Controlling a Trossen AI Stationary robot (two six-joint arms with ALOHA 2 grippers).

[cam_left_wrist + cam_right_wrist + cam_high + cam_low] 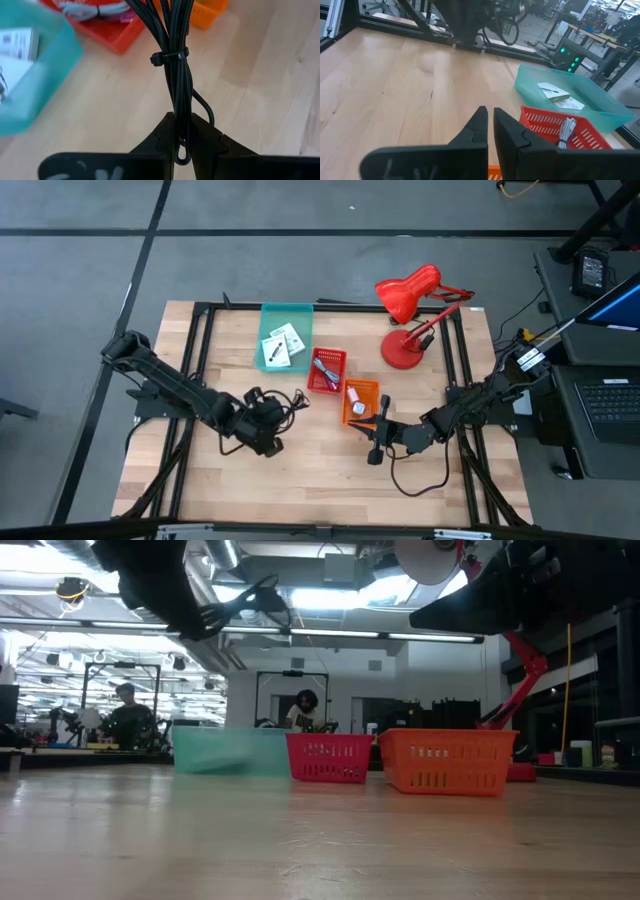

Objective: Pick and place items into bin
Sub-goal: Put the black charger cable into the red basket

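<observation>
Left gripper [182, 142] clamps the black cable [172, 60] lower left of centre – right gripper [490, 127] closed, empty, beside the orange bin [361, 401].

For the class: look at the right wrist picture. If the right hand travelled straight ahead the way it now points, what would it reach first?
Probably nothing on the table: ahead of the shut right hand lies bare wooden tabletop, then the left arm holding the black cable. The teal bin and red basket sit off to one side. Depth is uncertain.
</observation>
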